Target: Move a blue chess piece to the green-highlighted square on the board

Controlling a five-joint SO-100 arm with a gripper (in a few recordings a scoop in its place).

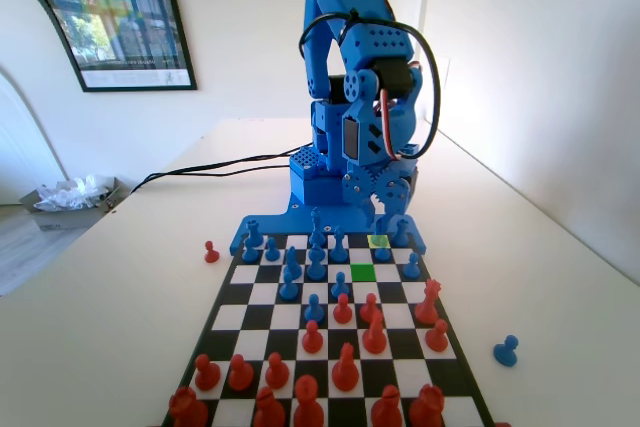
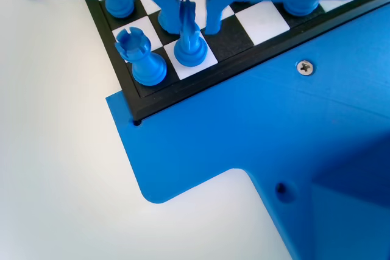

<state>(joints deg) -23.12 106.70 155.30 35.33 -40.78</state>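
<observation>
In the wrist view a blue chess piece stands on a white cell in the board's edge row, next to a blue rook in the corner. My gripper is nearly shut, one jaw on each side of the piece, with a small gap on the right. In the fixed view the gripper is low over the paler yellow-green cell in the far row of the board. The green-highlighted square lies bare, a little nearer the camera and slightly to the left.
Other blue pieces crowd the far rows around the gripper. Red pieces fill the near half. A red pawn stands off the board on the left, a blue pawn off it on the right. Black cables run left.
</observation>
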